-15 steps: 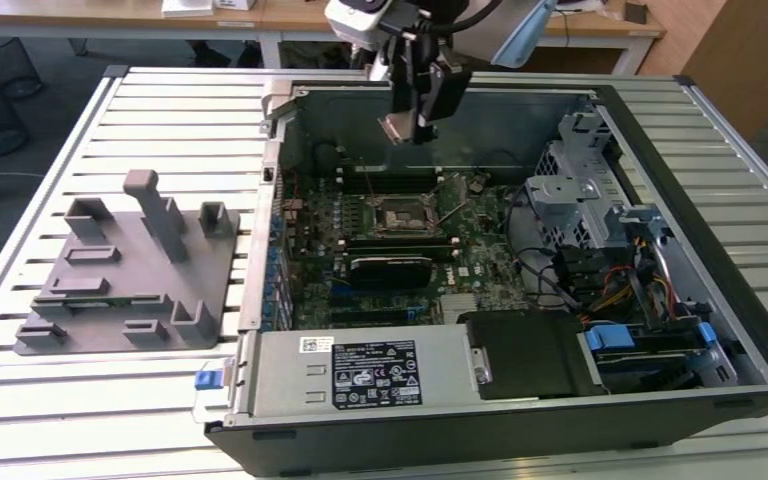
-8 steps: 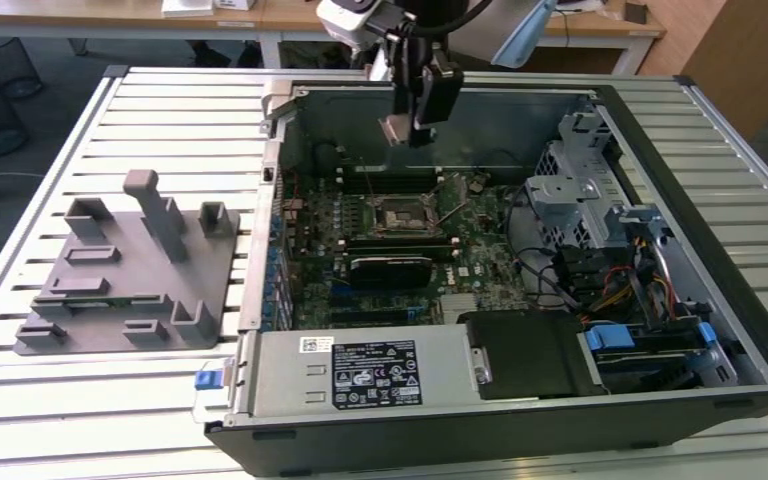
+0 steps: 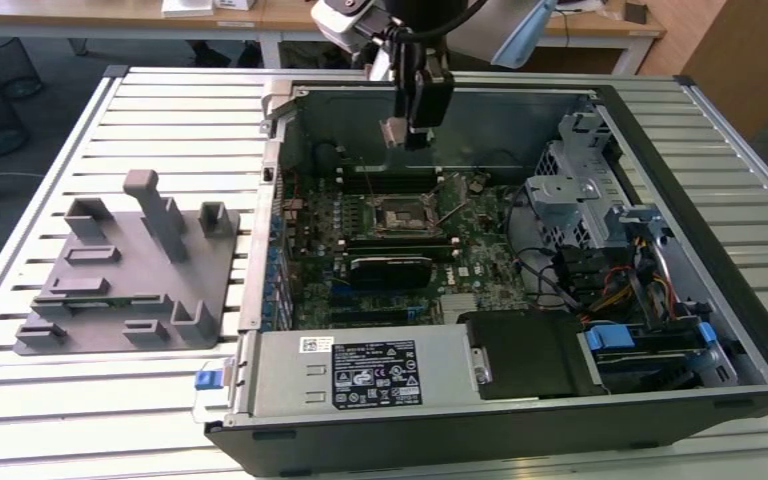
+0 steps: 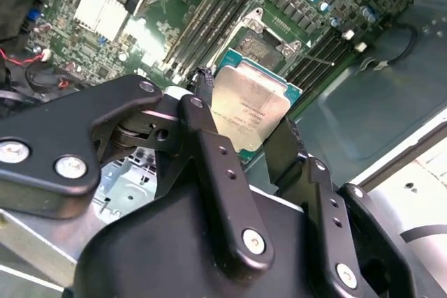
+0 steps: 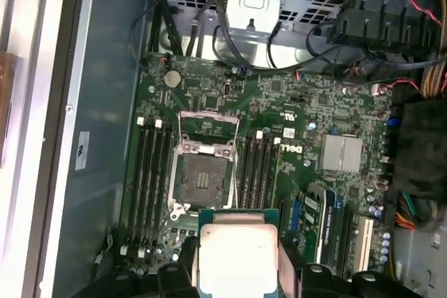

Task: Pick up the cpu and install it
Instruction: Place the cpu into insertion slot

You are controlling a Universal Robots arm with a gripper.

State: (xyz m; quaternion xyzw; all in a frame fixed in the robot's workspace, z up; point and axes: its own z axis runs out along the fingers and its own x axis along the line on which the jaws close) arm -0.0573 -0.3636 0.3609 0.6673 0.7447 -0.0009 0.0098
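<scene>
Exterior view. A slatted pale metal worktop [image 3: 117,110] carried a dark, open-sided computer case [image 3: 724,300]. Just beside the case, on the exterior view's left, sat a matte grey plastic holder block with upright posts [image 3: 131,270]. Inside the case lay a green circuit board [image 3: 491,250], and a silver sheet-metal box [image 3: 357,370] sat along the near edge. The black gripper [image 3: 408,136] hung over the far part of the case interior. It held the cpu [image 3: 394,131], a small flat square chip with a silvery-grey metal top plate. The cpu was up in the air, clear of the board. The dark square socket with a metal frame [image 3: 398,212] lay on the board, lower in the picture.

Second wrist view. Two black, screw-fastened metal fingers [image 4: 209,151] pinched the cpu [image 4: 250,102] by opposite edges. Its top plate was smooth, dull silver, with rounded corners and a thin green rim. The socket [image 4: 262,38] lay beyond it, apart from it, flanked by long dark slot rows.

First wrist view. The cpu [image 5: 236,256] was seen flat-on: a pale, glossy plate on a green substrate, with dark fingers [image 5: 174,280] at its sides. The socket [image 5: 202,179] lay on the board with its dark square centre exposed and its steel frame bright. A finned silver heat sink [image 5: 342,153] sat well to one side.
</scene>
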